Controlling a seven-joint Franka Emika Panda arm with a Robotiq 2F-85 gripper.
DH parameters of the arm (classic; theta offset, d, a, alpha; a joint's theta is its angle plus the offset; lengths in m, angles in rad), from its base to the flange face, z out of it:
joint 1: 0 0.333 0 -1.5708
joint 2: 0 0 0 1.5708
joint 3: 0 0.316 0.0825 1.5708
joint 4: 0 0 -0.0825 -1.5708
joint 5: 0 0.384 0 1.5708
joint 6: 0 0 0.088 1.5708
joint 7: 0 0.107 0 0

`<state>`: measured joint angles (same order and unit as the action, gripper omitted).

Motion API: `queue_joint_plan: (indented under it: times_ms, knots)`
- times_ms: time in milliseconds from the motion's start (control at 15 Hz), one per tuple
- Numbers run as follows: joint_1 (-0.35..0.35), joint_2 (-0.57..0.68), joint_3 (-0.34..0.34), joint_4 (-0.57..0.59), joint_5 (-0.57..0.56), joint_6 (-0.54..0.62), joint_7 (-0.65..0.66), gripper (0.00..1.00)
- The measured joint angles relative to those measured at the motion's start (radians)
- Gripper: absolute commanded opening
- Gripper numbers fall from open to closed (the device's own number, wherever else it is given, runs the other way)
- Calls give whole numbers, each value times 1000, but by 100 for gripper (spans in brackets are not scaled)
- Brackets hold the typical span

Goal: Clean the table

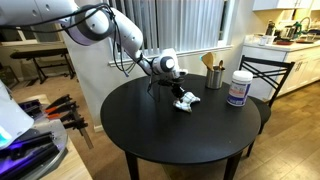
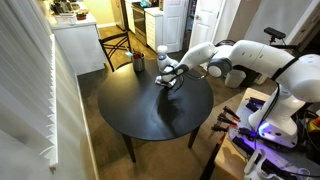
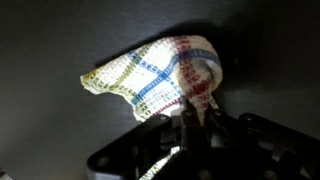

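**Hand clenched on cloth, far side of table**

Nearest the lens in the wrist view, the hand [image 3: 198, 124] is clenched on a bunched corner of a checked cloth [image 3: 150, 72]. The cloth fans out leftward over the black table [image 3: 50, 35].

An exterior view shows, left to right, the cloth lying on the round top toward its far edge, a metal cup [image 1: 214, 77] of wooden utensils, a white tub [image 1: 239, 89], and a chair [image 1: 270, 70] behind.

Assessment: the table is rigid, heavy and smooth, so it is to be wiped, not gripped. The cloth is soft, light and liable to fold under. The bunched corner looks the soundest hold.
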<state>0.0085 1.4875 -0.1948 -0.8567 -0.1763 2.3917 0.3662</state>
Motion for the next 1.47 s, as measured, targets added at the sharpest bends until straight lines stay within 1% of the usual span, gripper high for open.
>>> queue_joint_plan:
  times_ms: [400,733,1000,1133,1333,1467]
  knots:
    - [185,1,43,2,-11,0,-30,2]
    - [306,1,61,-7,-69,3,-105,2]
    - [373,0,78,-7,-108,8,-171,2]
    - [397,-1,98,-7,-113,17,-216,2]
    - [433,-2,132,-9,-128,47,-308,2]
    - [454,-2,144,-12,-145,65,-371,2]
